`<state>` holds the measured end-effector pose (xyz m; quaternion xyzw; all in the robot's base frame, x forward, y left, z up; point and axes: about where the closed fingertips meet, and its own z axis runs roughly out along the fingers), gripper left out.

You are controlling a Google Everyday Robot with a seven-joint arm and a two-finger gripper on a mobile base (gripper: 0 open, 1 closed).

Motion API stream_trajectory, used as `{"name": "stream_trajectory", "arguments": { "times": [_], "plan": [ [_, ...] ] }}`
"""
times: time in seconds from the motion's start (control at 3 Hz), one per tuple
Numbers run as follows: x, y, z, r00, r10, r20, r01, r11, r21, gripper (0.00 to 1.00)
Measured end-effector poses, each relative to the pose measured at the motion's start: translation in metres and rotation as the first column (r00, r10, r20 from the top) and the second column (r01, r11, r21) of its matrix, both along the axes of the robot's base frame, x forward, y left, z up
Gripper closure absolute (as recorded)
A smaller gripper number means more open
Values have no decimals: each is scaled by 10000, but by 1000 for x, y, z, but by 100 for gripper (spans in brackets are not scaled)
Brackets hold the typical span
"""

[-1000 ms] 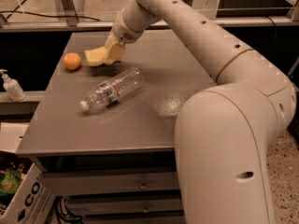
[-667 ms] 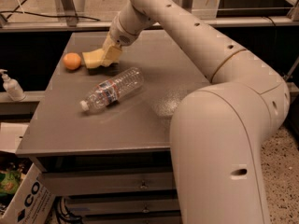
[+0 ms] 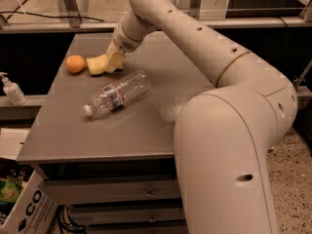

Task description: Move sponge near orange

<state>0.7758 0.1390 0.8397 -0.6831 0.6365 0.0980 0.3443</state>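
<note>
sponge (image 3: 97, 65): long axis toward orange (image 3: 75, 64) | gripper (image 3: 115, 61): at its opposite end

sponge (image 3: 96, 65): pale yellow, soft, blocky, wavy edge. lies low on grey table top (image 3: 146, 130), far-left part. right end meets gripper (image 3: 115, 61) and is partly hidden by it; whether sponge rests flat or is slightly lifted there, cannot tell.

orange (image 3: 75, 64): small, round, smooth, bright orange. sits on same table top just left of sponge, nearer left edge. touching or thin gap between them, cannot tell.

gripper: low over table at sponge's right end.
</note>
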Motion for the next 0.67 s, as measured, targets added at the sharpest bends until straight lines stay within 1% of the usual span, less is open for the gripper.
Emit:
{"name": "stream_trajectory", "arguments": {
  "times": [0.67],
  "plan": [
    [-2,-16,2,9999,-123,92,124,9998,-153,12]
  ]
}}
